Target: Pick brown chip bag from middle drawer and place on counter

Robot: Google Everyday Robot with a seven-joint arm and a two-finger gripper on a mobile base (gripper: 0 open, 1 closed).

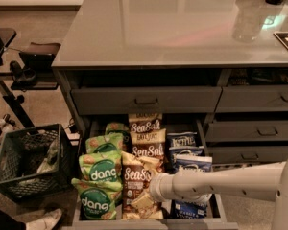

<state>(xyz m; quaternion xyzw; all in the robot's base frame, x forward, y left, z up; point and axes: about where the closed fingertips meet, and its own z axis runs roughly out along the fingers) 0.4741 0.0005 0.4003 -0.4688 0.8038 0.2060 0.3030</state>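
Gripper: lower centre of the frame, at the tip of the pale arm that enters from the lower right. It sits at the right edge of the front brown bag.
Gripper opening: cannot tell, because the arm's end hides it.
Brown bag: front of the centre row in the open drawer, lower centre. More bags of its kind lie behind it, up-frame.
Neighbours: green bags touching on the left; blue bags on the right.
Long axis: runs front to back of the drawer, near vertical in the frame.
Heading: tan top edge up-frame, toward the drawer's back. The printed face is up and the lettering reads upright.
Handling (judged): light, soft and air-filled. The film is crinkly and likely slick, and the chips inside would break under a hard squeeze.
Hold (judged): pinch the top seam or an upper corner, where the film lies flat and clear of chips. Use light force.
Counter: upper half of the frame, above the drawers; the place target.
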